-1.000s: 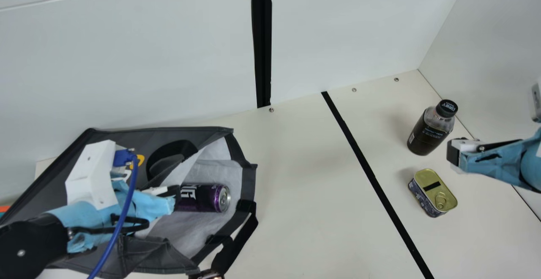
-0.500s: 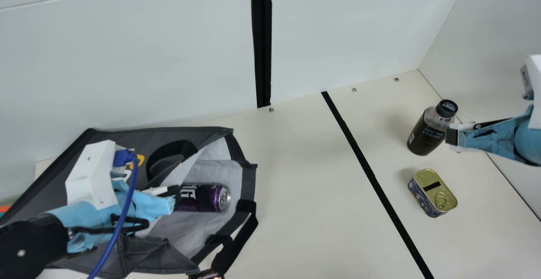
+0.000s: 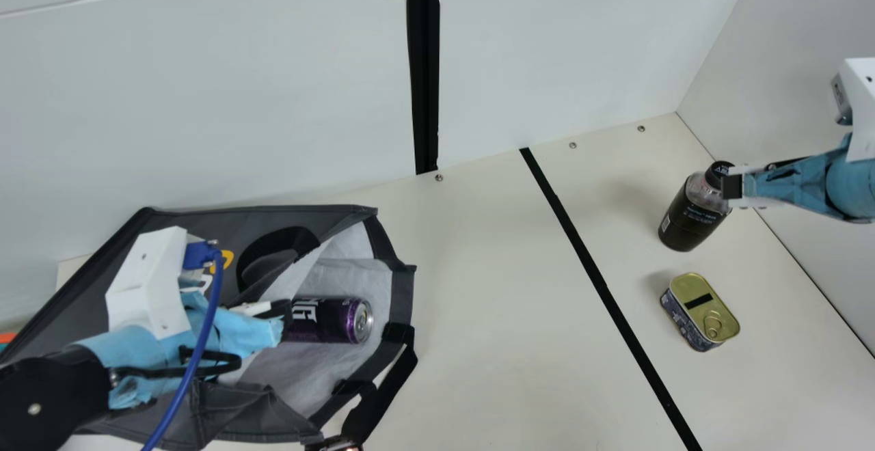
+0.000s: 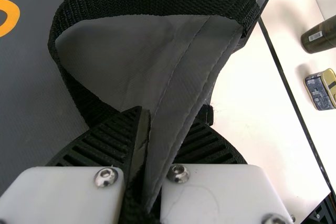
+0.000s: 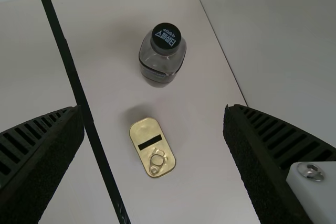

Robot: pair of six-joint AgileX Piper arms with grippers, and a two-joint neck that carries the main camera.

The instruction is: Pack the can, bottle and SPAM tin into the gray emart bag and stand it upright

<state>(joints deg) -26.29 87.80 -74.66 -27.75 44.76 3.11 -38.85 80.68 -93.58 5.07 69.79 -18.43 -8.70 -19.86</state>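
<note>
White walls [image 3: 219, 96] back a cream table [image 3: 492, 301]. Lower left, the left gripper [image 3: 284, 316] pinches the bag [image 3: 328, 216], can [image 3: 328, 320] inside. Right: bottle [image 3: 689, 220], the right gripper [image 3: 734, 187] spread open; lower right, tin [image 3: 698, 311].

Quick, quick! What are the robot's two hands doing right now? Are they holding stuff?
Left hand: closed, pinching the edge of the gray bag.
Right hand: wide open, holding nothing.

The can [image 3: 328, 320] lies inside the gray bag [image 3: 82, 294]; the bottle [image 3: 692, 215] stands near the tin [image 3: 698, 290].
</note>
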